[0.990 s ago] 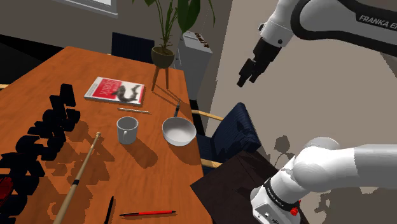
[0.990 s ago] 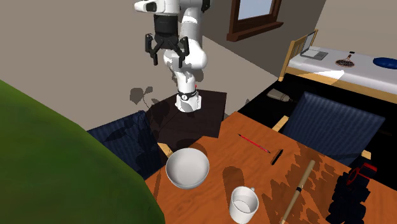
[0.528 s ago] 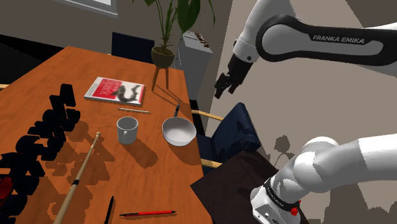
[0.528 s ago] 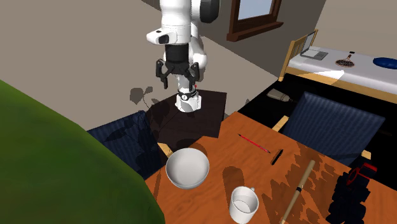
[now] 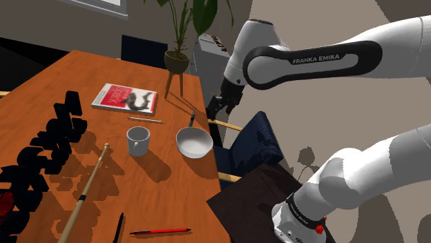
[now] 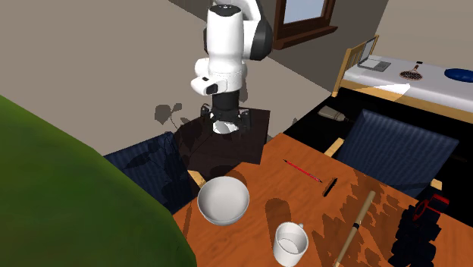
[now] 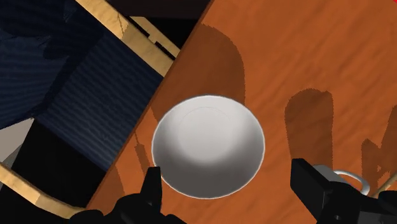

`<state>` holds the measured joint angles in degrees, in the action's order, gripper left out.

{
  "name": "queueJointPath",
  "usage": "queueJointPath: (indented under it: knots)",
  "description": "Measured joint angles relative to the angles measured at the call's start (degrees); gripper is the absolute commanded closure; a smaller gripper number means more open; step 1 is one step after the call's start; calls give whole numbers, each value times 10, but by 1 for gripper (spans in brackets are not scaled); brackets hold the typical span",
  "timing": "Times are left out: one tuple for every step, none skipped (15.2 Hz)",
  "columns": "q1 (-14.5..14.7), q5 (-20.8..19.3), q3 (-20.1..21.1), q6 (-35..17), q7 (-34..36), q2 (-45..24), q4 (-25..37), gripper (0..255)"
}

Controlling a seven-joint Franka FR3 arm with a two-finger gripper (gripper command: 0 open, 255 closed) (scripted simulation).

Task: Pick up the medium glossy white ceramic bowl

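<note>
Gripper (image 7: pixel 229 175) released, fingers spread, above white bowl (image 7: pixel 208 146) near edge of orange wooden table (image 7: pixel 305 57). Shoulder view: potted plant (image 5: pixel 177 61), book (image 5: pixel 125 98); second exterior view: window (image 6: pixel 302 11).

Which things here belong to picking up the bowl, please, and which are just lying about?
Job: round glossy white bowl; open all-black two-finger gripper.
Lying about: white mug; red-and-white book; long wooden stick; red pen; black pen.

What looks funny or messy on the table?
Nothing is spilled or tipped. The bowl and mug stand upright. The bowl does sit close to the edge of the table, beside the chair.
</note>
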<state>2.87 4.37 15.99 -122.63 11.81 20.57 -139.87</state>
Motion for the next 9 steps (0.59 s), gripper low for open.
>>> queueJointPath:
  knots:
    - [-1, -3, 5, -17, 7, -23, 4, 0]
    - [-3, -7, 10, -31, 14, -45, 11, 0]
    - [-3, -10, 15, -42, 22, -63, 17, 0]
    - [-2, -15, 22, -60, 32, -84, 18, 0]
    - [-1, -20, 28, -73, 44, -106, 24, 0]
    - [-2, -28, 32, -84, 53, -128, 35, 0]
    - [-1, -35, 37, -99, 64, -150, 39, 0]
    - [0, -41, 41, -112, 75, -168, 41, 0]
    - [2, -51, 45, -129, 88, -193, 47, 0]
